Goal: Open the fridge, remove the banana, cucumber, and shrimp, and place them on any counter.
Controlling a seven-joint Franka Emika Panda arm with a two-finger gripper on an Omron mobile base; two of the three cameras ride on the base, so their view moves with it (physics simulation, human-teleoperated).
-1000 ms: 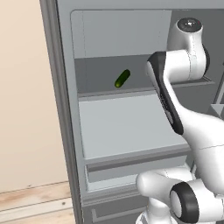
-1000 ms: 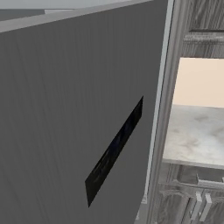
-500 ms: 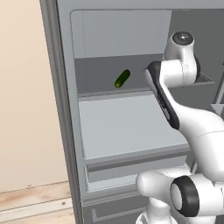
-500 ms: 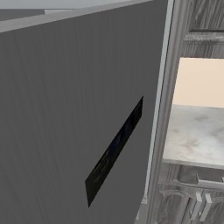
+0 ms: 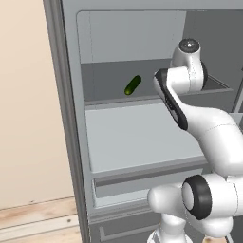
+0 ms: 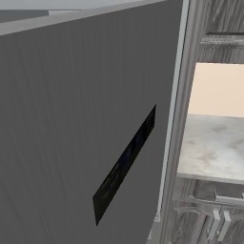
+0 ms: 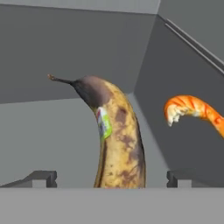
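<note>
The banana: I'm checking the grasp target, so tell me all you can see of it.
The banana is yellow, heavily mottled with brown, dark at the stem end, with a thin stem tip pointing up-left and a small green-and-white sticker on its skin. In the hand view it stands between the two fingertips; contact cannot be told. It lies on the fridge's grey shelf, the orange shrimp to its right, apart from it.
</note>
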